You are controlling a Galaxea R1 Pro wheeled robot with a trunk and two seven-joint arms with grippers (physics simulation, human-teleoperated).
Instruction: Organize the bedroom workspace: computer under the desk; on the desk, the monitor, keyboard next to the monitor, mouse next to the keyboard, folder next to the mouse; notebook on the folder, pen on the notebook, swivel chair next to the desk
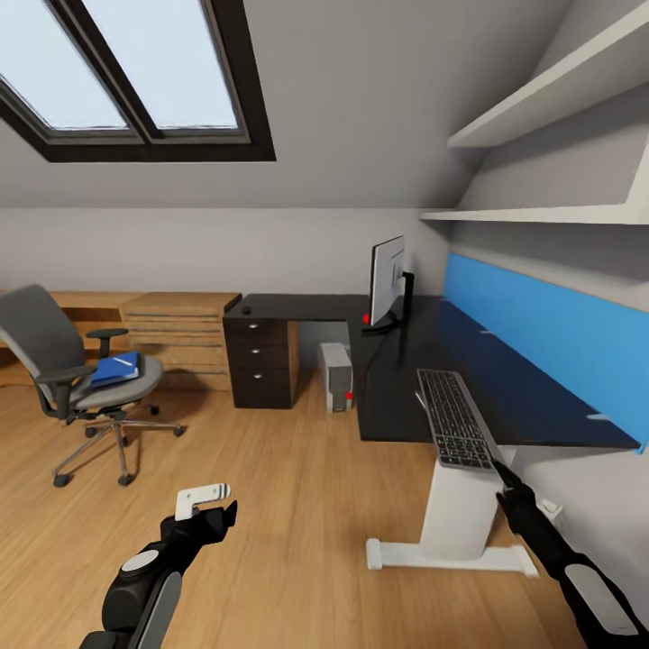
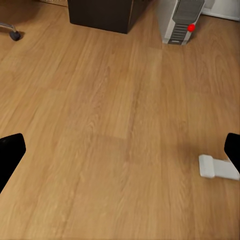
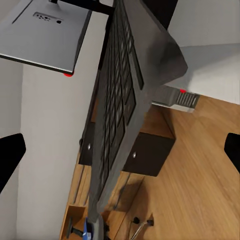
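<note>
The keyboard (image 1: 454, 420) sits at the tip of the right gripper (image 1: 501, 472), its near end overhanging the front edge of the desk (image 1: 505, 388) just ahead of the fingers. In the head view the gripper meets the keyboard's near corner, but whether it is clamped on it or only touching I cannot tell; in the right wrist view the keyboard (image 3: 120, 100) runs straight out from between the widely spread fingers. The risk, as I judge it, is that a hold on one end lets the far end sag or swing, or that letting go here lets it tip off the edge.

Its long axis runs away from the right gripper, across the desk top, pointing toward the monitor (image 1: 388, 284), which stands well beyond its far end.

The left gripper (image 1: 209, 509) hangs spread apart and empty over bare floor. Well beyond it, the computer (image 1: 336, 377) stands under the desk.
</note>
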